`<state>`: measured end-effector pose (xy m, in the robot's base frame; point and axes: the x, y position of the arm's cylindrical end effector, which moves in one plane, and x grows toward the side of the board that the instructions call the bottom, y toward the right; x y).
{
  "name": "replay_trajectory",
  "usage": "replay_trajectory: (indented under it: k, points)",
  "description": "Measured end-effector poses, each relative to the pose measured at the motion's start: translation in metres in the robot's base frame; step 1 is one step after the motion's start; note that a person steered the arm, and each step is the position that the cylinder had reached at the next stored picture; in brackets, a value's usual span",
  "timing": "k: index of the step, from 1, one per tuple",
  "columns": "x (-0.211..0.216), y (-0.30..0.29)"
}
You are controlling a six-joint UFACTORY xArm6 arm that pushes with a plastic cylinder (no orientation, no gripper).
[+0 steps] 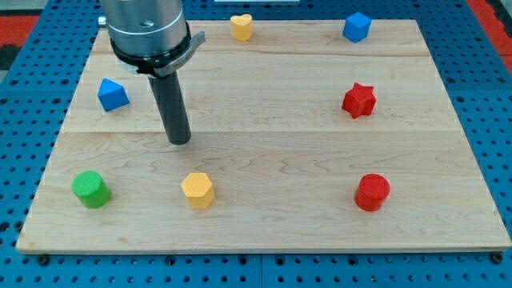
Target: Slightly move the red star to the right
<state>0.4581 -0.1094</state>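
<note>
The red star (358,100) lies on the wooden board at the view's right, a little above the middle. My tip (179,142) rests on the board left of centre, far to the left of the red star and not touching any block. The nearest blocks to my tip are the yellow hexagon (197,190) below it and the blue triangular block (113,94) to its upper left.
A yellow heart (241,26) sits at the top centre, a blue cube (357,26) at the top right, a red cylinder (372,192) at the lower right and a green cylinder (90,190) at the lower left. The board's edge (264,250) runs along the bottom.
</note>
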Motion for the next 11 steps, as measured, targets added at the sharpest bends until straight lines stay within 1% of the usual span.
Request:
replay_trajectory:
  k: [4, 5, 6, 8, 9, 10, 11]
  points:
    - [0.000, 0.019]
    - [-0.014, 0.054]
    - [-0.045, 0.100]
    - [-0.085, 0.160]
    - [-0.111, 0.283]
    - [-0.127, 0.352]
    - [-0.184, 0.358]
